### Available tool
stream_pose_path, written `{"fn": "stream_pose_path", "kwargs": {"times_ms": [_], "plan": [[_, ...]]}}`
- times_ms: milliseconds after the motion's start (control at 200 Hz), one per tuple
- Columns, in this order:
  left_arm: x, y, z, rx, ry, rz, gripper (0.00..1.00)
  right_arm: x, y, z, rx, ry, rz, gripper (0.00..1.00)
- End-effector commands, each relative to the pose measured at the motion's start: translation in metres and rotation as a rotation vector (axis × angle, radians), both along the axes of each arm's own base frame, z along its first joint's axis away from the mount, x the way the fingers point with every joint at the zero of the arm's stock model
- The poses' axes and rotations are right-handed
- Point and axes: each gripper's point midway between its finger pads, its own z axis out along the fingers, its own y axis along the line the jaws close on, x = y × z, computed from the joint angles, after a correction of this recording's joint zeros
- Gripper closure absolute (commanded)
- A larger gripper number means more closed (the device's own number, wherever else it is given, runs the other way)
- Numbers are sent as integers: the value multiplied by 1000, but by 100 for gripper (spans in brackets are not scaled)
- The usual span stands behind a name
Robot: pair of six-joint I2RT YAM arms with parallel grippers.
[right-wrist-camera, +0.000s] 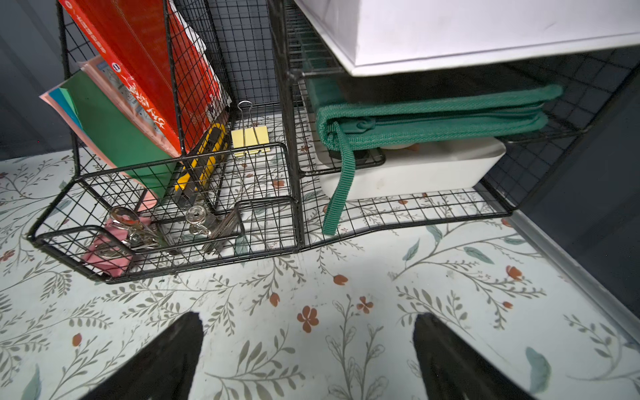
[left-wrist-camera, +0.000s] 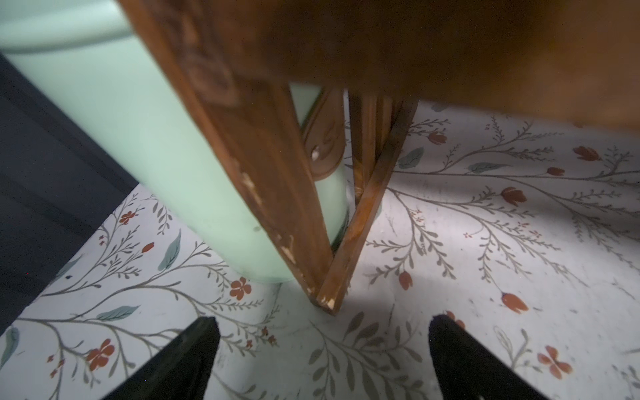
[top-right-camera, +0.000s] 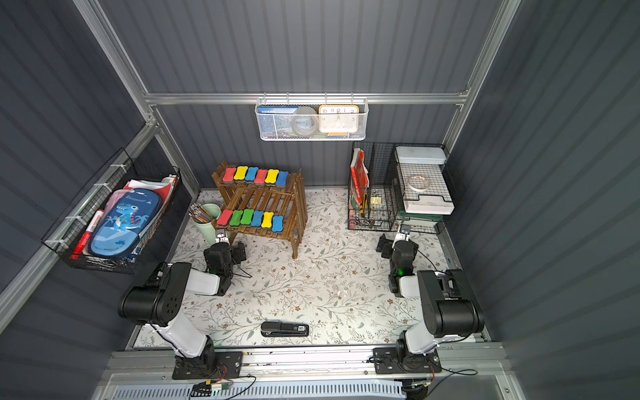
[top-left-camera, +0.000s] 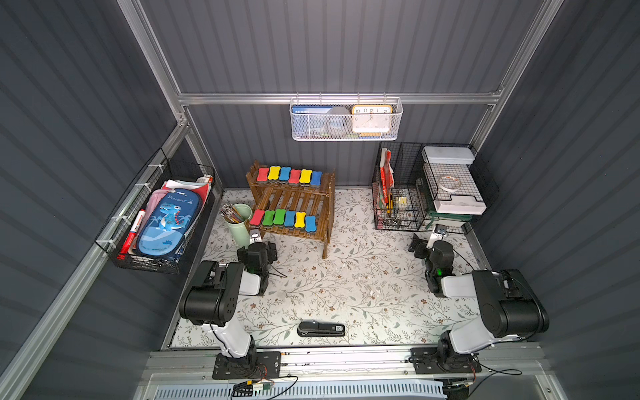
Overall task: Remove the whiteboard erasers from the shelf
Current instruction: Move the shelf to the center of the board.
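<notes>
Top views: left gripper (top-left-camera: 255, 237) low beside shelf (top-left-camera: 294, 198), right gripper (top-left-camera: 439, 231) low; both spread.

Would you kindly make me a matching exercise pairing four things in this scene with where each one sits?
Things:
1 stapler
2 pencil cup
3 clock
4 dinosaur pencil case

Places:
A in the white mesh basket
B standing beside the shelf
C in the black wire basket on the side wall
D lying on the table, at the front

Pairs: 1-D; 2-B; 3-A; 4-C
</notes>
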Motion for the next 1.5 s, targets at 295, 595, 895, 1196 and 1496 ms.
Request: {"fn": "stream_pose_path", "kwargs": {"times_ms": [295, 595, 895, 1196, 1496], "plan": [[12, 21, 52, 2, 29, 167, 1, -10, -24, 30, 41, 85, -164, 1], [-11, 65, 110, -306, -33, 739, 1, -23, -36, 54, 182, 82, -393, 1], [-8, 49, 132, -384, 29, 653, 1, -20, -2, 46, 553, 60, -290, 3], [-13, 4, 162, -530, 58, 392, 1, -13, 107, 68, 574, 267, 111, 14], [-42, -65, 180, -605, 55, 171, 1, -12, 245, 120, 561, 267, 494, 20]]}}
